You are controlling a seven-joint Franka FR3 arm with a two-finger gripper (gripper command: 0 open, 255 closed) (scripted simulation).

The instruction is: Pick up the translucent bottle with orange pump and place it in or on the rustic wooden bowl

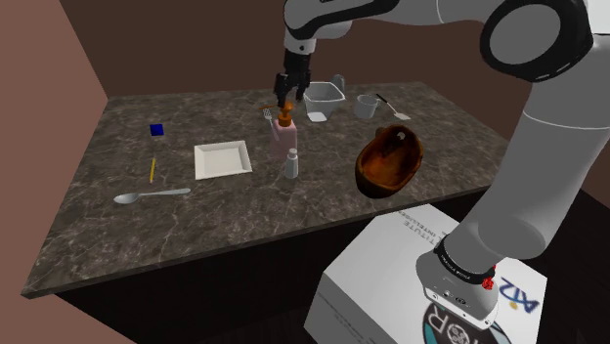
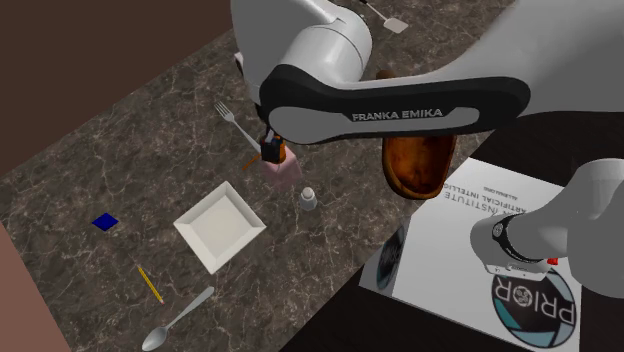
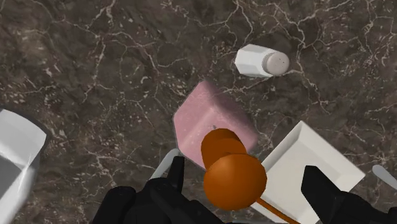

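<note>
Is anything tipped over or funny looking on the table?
Yes, the brown bowl. It sits right at the edge of the table, by the stand, and seems tipped up on its side instead of lying flat. The pink bottle stands straight.

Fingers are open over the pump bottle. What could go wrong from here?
1. The open gripper straddles the round orange pump, not the pink bottle itself; closing there could slip or tip it.
2. The white shaker stands close beside it; a low carry to the bowl may knock it.
3. The bowl looks tilted near the table edge, so the bottle may roll out.
</note>
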